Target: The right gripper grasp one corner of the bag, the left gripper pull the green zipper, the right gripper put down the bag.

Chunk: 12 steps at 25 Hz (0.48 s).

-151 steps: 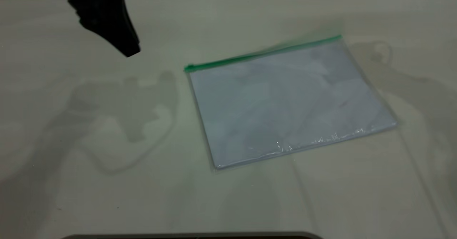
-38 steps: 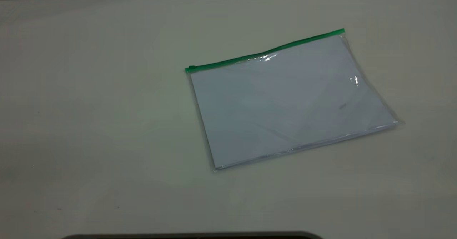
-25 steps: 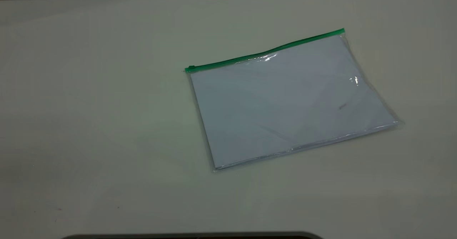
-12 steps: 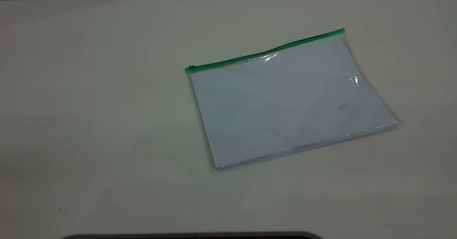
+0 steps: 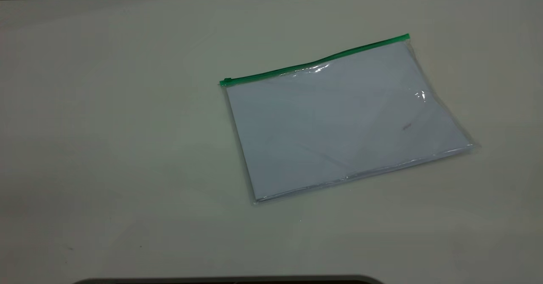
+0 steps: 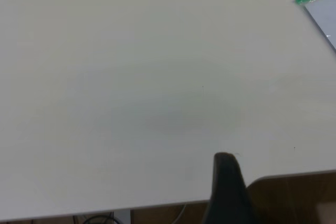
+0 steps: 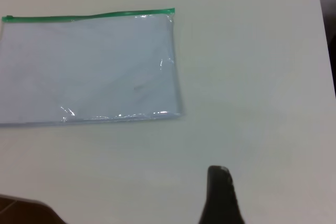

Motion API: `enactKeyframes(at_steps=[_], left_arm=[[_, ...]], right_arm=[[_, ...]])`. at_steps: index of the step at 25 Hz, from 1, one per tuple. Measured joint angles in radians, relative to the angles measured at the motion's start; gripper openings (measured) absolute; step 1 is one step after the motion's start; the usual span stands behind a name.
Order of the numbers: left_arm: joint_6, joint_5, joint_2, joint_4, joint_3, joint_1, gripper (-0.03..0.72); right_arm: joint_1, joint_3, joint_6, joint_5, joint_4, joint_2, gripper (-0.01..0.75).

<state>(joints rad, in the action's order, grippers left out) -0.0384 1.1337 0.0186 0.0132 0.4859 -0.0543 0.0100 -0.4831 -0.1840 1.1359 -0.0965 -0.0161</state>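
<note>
The bag [image 5: 348, 122] lies flat on the table right of centre, with white sheets showing through it. The green zipper [image 5: 314, 63] runs along its far long edge, and the slider tab [image 5: 227, 81] sits at the left end. Neither gripper shows in the exterior view. The left gripper [image 6: 224, 157] shows as one shut black wedge over the table's near edge, far from the bag's corner [image 6: 326, 17]. The right gripper [image 7: 219, 170] is a shut black wedge hanging over bare table, apart from the bag [image 7: 89, 66] and holding nothing.
The pale table [image 5: 106, 127] is bare left of the bag. Its edge [image 6: 157, 205] shows in the left wrist view, with brown floor beyond. A dark rounded edge [image 5: 229, 280] lies along the bottom of the exterior view.
Since 6 s ago the left gripper and the right arm's tip have left the exterior view and their shadows are gone. The bag has lain still over the last 1.5 s.
</note>
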Motion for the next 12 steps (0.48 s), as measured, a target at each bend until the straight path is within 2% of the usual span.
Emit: enactKeyframes(at_steps=[12], left_arm=[[0.0, 0.0, 0.0, 0.0, 0.0, 0.0, 0.575]], right_arm=[[0.0, 0.0, 0.06, -0.001, 0.042, 0.0, 0.579]])
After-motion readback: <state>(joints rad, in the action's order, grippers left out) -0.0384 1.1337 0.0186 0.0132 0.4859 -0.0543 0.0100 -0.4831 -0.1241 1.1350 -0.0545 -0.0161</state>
